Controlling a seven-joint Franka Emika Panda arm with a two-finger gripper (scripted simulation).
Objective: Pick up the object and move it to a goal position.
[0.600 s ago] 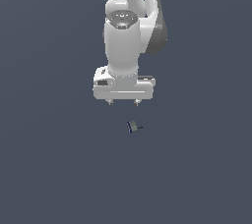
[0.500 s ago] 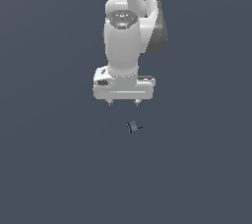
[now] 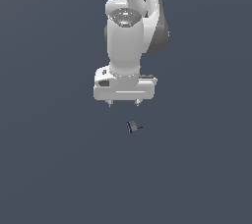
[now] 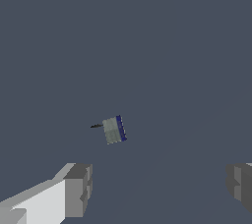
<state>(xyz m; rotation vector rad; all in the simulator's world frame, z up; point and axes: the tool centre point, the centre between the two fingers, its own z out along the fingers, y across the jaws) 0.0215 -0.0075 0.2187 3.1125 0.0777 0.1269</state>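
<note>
The object (image 3: 132,126) is a tiny grey piece with a dark blue rim and a thin dark stem, lying on the flat grey floor. In the exterior view it sits just below and slightly to the exterior view's right of my gripper (image 3: 124,103). The gripper hangs above it, apart from it, with its fingers spread wide and empty. In the wrist view the object (image 4: 113,129) lies on its side ahead of the two grey fingertips (image 4: 78,188), in line with the gap between them.
The white arm (image 3: 130,36) rises above the gripper. The floor (image 3: 59,169) is plain dark grey.
</note>
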